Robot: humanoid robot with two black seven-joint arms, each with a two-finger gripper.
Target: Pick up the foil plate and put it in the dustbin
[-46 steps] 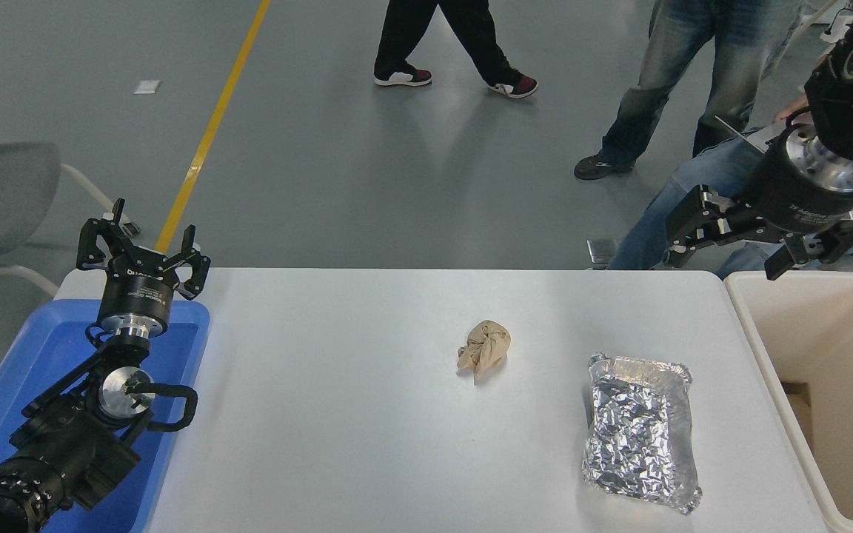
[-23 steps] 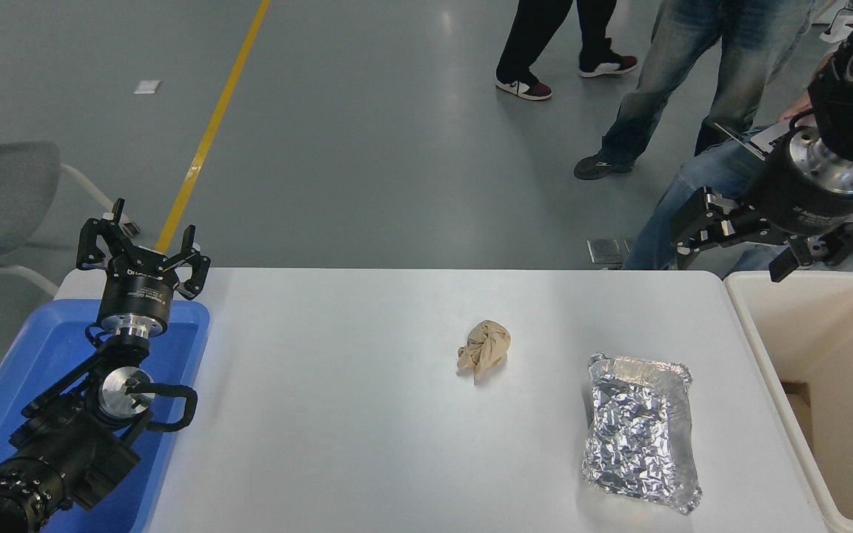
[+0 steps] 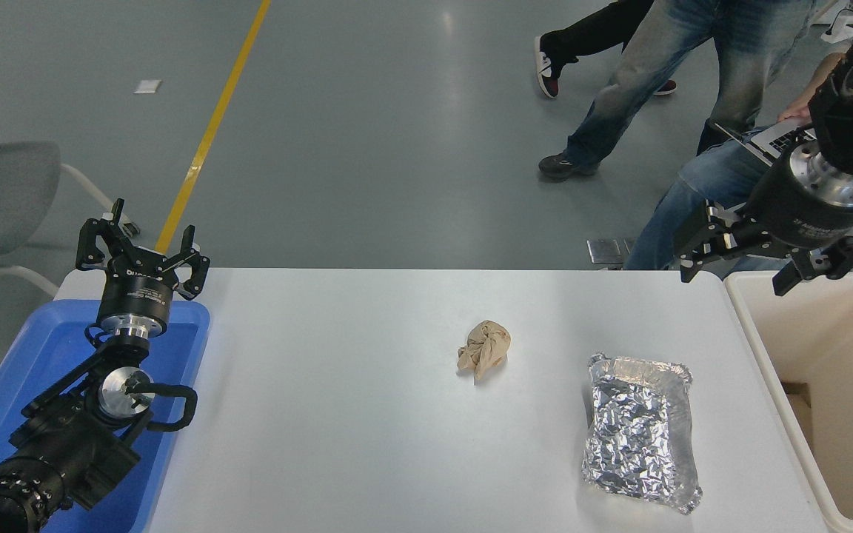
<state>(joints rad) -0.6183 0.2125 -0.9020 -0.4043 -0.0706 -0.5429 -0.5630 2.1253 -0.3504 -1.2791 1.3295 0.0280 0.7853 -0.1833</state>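
The foil plate [image 3: 641,431] lies flat on the white table [image 3: 338,414] at the front right, shiny and crinkled. The cream dustbin [image 3: 834,400] stands just right of the table, open at the top. My right gripper [image 3: 734,275] is open and empty. It hangs above the table's far right corner and the bin's far left rim, well beyond the foil plate. My left gripper [image 3: 143,252] is open and parked at the far left over the blue tray.
A small crumpled tan paper ball [image 3: 484,348] lies near the table's middle. A shallow blue tray [image 3: 49,348] sits under the left arm. People's legs [image 3: 649,81] stand and walk beyond the table's far edge, one seated person [image 3: 700,200] close behind the right gripper.
My right gripper has shifted a little to the right and down, toward the bin's far left corner. A person in dark trousers has walked rightward across the floor. The foil plate has not moved.
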